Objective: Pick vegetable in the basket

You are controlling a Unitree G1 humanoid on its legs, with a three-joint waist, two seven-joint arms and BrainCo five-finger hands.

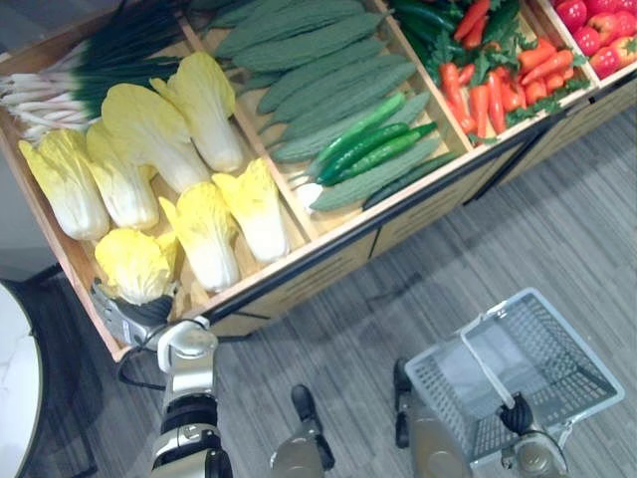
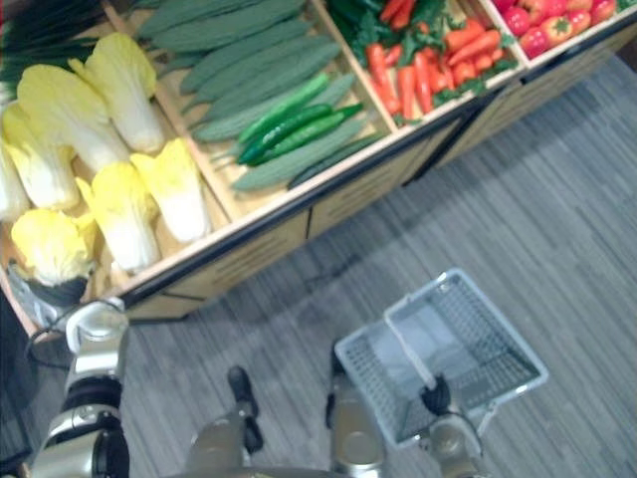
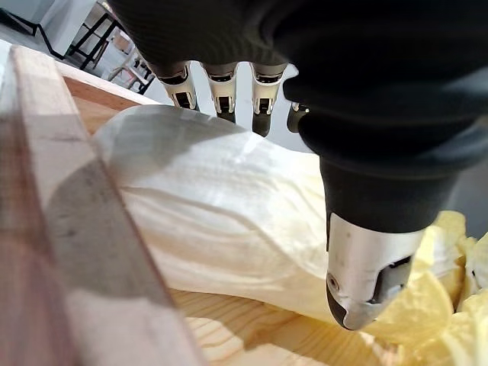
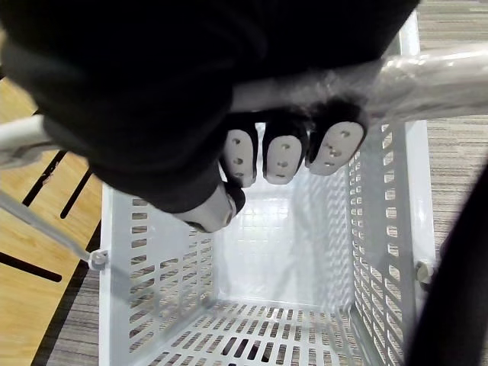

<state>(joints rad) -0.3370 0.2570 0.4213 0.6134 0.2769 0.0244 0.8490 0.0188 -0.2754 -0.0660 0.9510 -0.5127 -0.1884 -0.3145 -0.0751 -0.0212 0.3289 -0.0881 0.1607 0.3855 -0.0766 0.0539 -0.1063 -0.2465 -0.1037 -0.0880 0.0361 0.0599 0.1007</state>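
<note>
Several pale yellow napa cabbages lie in the left bin of the wooden display stand (image 1: 328,244). My left hand (image 1: 147,310) reaches into that bin's near corner at the nearest cabbage (image 1: 134,261). In the left wrist view its fingers (image 3: 221,84) stretch straight over the cabbage (image 3: 229,221) and the thumb (image 3: 366,282) hangs beside it, open. My right hand (image 1: 516,414) is shut on the handle (image 4: 427,72) of a grey plastic basket (image 1: 448,390), held low at the right over the floor. The basket (image 4: 152,305) has nothing inside.
Beyond the cabbages the stand holds spring onions (image 1: 90,70), bitter gourds (image 1: 309,60), cucumbers (image 1: 373,144), carrots (image 1: 493,85) and red peppers (image 1: 597,35). The bin's wooden front rim (image 3: 69,229) runs close beside my left hand. A white round table (image 1: 15,378) stands at the far left.
</note>
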